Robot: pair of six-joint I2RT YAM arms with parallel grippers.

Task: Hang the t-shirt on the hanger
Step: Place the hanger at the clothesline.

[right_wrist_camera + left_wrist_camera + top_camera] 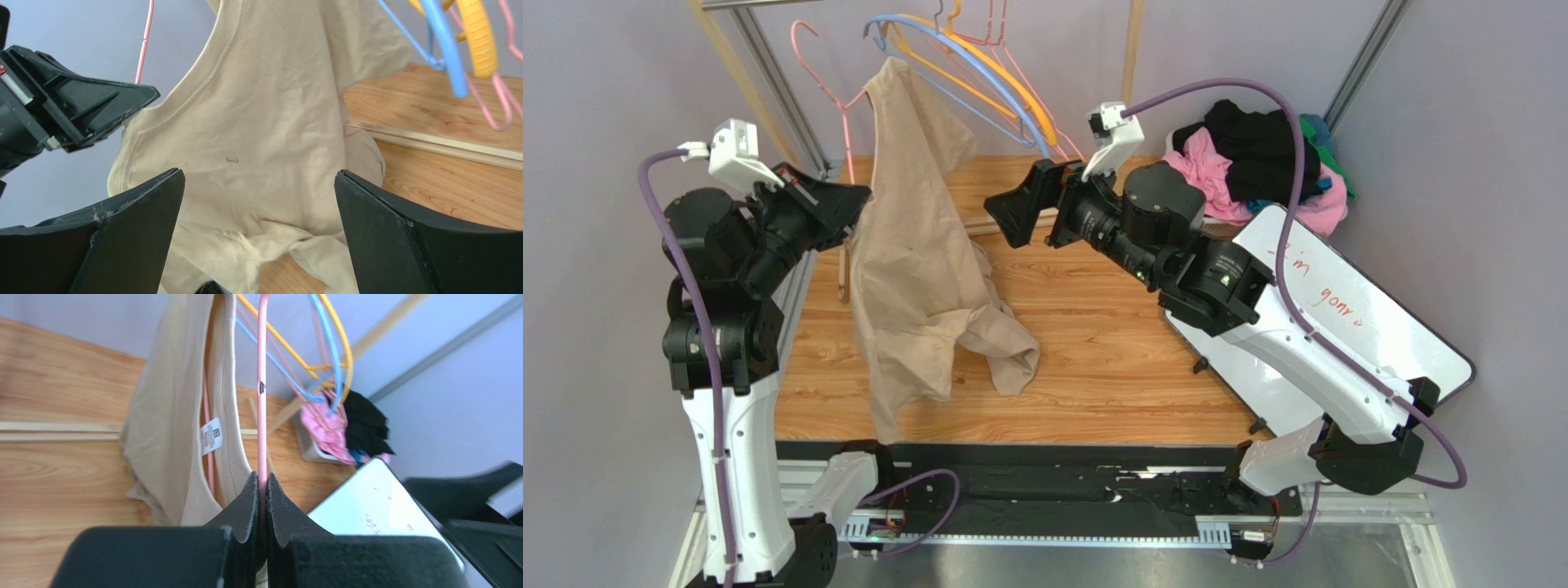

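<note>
**Half Hung: Shoulders In, Rail To Go**

My left pincer (263,493) is pressed together on the thin pink wire of the hanger (263,386), which runs straight up from between my pads. My right pincer (259,184) is spread wide and holds nothing. It faces the front of the t-shirt (270,116) from the right, near it but not touching.

Just left of the wire I pinch, the shirt's neck gapes with its white label (210,435) showing inside. A second pink wire seems to run down within the cloth. From that I judge that the hanger is through the neck and carries the shirt. The shirt hangs from high at the far side, bunched and narrow, its lower folds reaching the wooden counter (1112,355).

Left to do, as I read it: carry the hanger with the shirt to the rail at the far left and hang it there. How well the shoulders are seated I cannot tell. The blue hanger (445,49) and orange hanger (476,30) hang just right of the shirt's top.
</note>
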